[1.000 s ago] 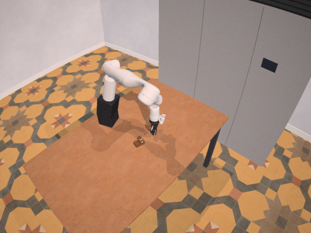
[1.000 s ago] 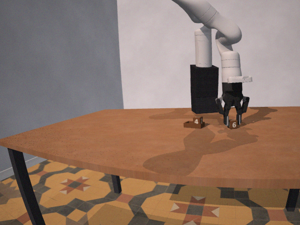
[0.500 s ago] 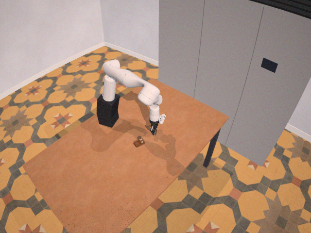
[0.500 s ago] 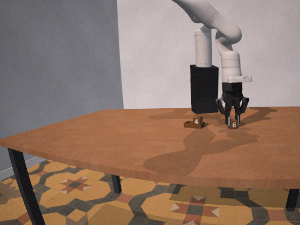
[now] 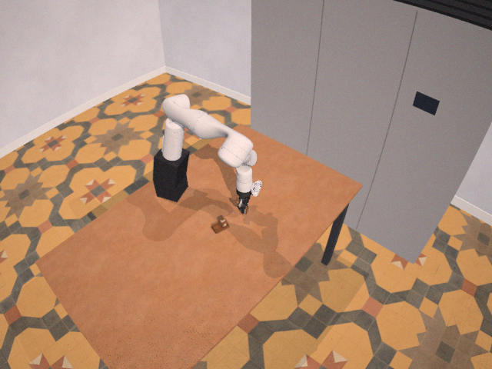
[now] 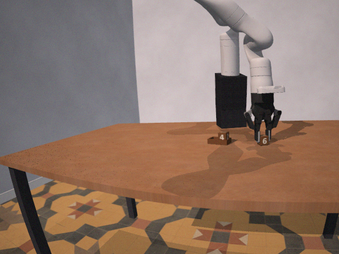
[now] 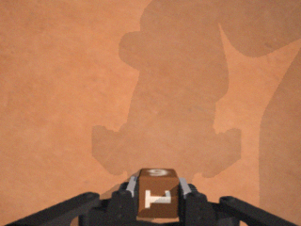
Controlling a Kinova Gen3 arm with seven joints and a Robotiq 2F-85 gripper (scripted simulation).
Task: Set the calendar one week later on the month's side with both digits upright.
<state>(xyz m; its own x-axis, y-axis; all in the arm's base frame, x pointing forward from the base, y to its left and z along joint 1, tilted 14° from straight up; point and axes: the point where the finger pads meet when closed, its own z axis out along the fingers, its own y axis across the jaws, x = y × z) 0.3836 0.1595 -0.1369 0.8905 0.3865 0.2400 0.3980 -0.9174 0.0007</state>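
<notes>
Patterned orange and grey floor tiles [image 5: 98, 189] [image 6: 175, 233] surround a brown wooden table [image 5: 158, 277] [image 6: 136, 164] [image 7: 56, 94], backed by pale walls [image 5: 79, 39] [image 6: 178, 68]. On the tabletop a small brown open tray [image 5: 217, 230] [image 6: 214, 141] lies flat, with one brown cube marked with a white 4 [image 5: 223, 222] [image 6: 222, 136] standing at one end of it. Beside the tray, apart from it, a second brown cube bearing a white 6 [image 5: 246, 209] [image 6: 264, 140] [image 7: 158, 195] is gripped between the pads of the black two-finger gripper [image 5: 242, 208] [image 6: 264, 137] [image 7: 157, 188], low over the wood; whether it is lifted cannot be told. A 1 is seen lying sideways on another of its faces. The month's name cannot be made out, so the target date is left unconfirmed. If the grip is off-centre or too light, the held cube may swivel or slip, and its digit may end up tilted. A wrong turn of the wrist could bring the wrong face forward. During insertion, contact with the rim or the seated cube could leave a cube leaning, or push the light-looking tray askew.
</notes>
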